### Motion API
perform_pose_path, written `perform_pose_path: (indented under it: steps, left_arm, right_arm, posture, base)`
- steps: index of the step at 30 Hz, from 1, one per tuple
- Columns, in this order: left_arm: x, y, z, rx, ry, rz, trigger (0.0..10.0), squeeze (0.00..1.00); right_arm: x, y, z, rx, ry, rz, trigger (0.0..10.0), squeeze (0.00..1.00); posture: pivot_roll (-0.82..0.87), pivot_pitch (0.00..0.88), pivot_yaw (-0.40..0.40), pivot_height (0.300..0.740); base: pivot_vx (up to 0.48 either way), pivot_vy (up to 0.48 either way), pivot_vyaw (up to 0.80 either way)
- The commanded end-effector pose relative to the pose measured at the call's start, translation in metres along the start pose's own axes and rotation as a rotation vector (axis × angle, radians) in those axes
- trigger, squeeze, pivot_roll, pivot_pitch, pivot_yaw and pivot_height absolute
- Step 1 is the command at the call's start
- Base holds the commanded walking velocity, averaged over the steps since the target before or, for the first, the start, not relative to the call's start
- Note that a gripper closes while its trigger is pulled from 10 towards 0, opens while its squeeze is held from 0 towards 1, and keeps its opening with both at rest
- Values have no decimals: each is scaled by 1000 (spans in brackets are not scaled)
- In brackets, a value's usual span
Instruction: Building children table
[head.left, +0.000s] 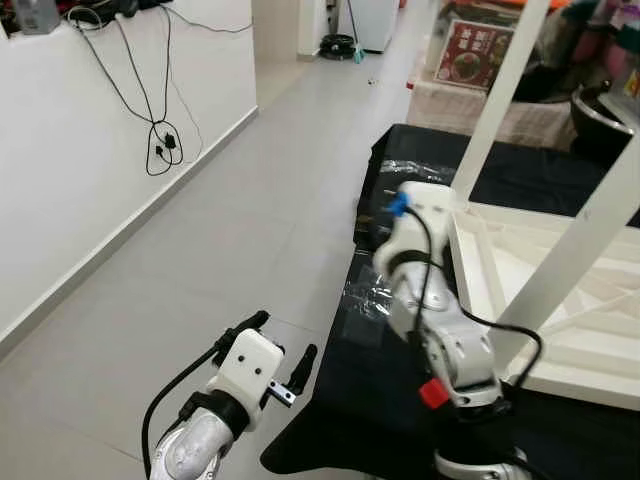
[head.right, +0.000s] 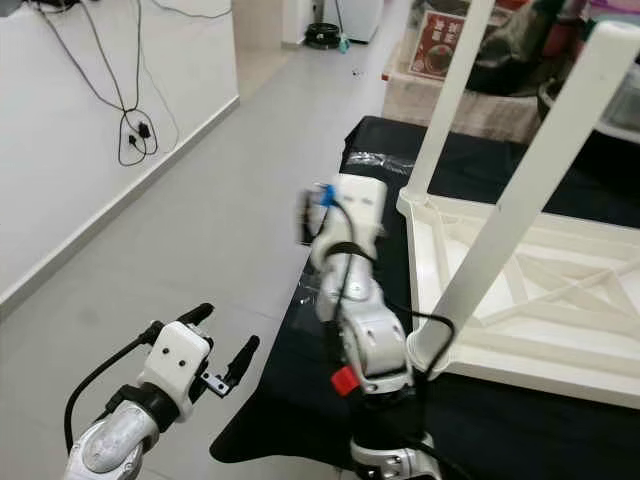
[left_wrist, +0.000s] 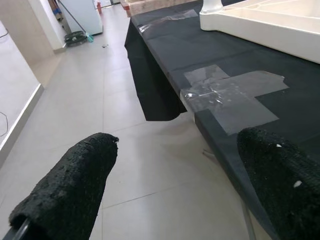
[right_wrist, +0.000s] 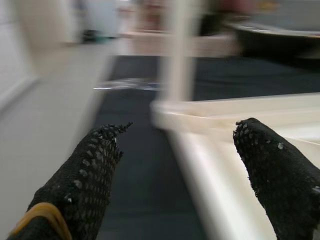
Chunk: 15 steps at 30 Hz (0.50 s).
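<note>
Risk: right claw (right_wrist: 175, 165), fingers wide and empty, nearing upturned table (head.right: 560, 300); a misjudged reach could knock a leg (head.right: 530, 190) askew.

Left claw (head.left: 283, 352) agape; right claw (right_wrist: 177, 150) seemingly too.

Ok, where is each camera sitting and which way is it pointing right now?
Head, both eyes: down at the upturned white table on the black cloth; both arms show.
Left wrist: along open left gripper over floor toward the cloth edge.
Right wrist: along open right gripper toward the table's rim.
All views share table and cloth.
</note>
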<state>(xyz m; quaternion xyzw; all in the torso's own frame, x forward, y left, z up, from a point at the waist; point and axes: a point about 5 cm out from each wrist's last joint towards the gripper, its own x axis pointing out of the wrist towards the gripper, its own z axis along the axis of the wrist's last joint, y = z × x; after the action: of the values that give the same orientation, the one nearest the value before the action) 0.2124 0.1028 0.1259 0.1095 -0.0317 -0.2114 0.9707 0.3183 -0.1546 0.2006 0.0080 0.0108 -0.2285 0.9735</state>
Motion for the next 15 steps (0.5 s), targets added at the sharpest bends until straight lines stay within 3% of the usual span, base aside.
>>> perform_pose_path:
  steps: [1, 2, 4, 6, 7, 9, 10, 11, 13, 15]
  left_arm:
    - [0, -2, -4, 5, 26, -12, 10000, 0]
    - [0, -3, -4, 2, 27, -17, 10000, 0]
    - [0, -3, -4, 2, 27, -17, 10000, 0]
    - [-1, -2, -4, -2, 29, -18, 10000, 0]
    - [-1, -2, -4, -2, 29, -18, 10000, 0]
    - [-1, -2, -4, -4, 29, -17, 10000, 0]
    - [-1, -2, -4, -4, 29, -17, 10000, 0]
    - [-1, -2, -4, -5, 30, -18, 10000, 0]
    - [-1, -2, -4, -5, 30, -18, 10000, 0]
    - [-1, -3, -4, -13, 31, -20, 10000, 0]
  right_arm:
    - [1, -7, -2, -22, -9, -63, 10000, 0]
    - [-2, -28, -3, -82, -36, -148, 10000, 0]
    - [-2, -28, -3, -82, -36, -148, 10000, 0]
    - [-8, -54, -5, -146, -39, -223, 10000, 0]
    - [-8, -54, -5, -146, -39, -223, 10000, 0]
    - [-10, -77, -7, -206, -38, -297, 10000, 0]
    - [-10, -77, -7, -206, -38, -297, 10000, 0]
    - [-11, -92, -7, -266, -42, -331, 10000, 0]
    - [-11, -92, -7, -266, -42, -331, 10000, 0]
    - [-14, -129, -11, -400, -12, -387, 10000, 0]
  posture:
    - [56, 47, -84, 740]
    - [48, 55, -81, 740]
    - [48, 55, -81, 740]
    - [46, 59, -82, 740]
    - [46, 59, -82, 740]
    - [36, 66, -79, 740]
    - [36, 66, -79, 740]
    - [33, 66, -78, 740]
    - [33, 66, -78, 740]
    - [24, 70, -76, 740]
  base:
    - [0, 0, 0]
    - [0, 0, 0]
    - [0, 0, 0]
    - [0, 0, 0]
    - [0, 0, 0]
    - [0, 0, 0]
    - [0, 0, 0]
    - [0, 0, 0]
    - [0, 0, 0]
    - [0, 0, 0]
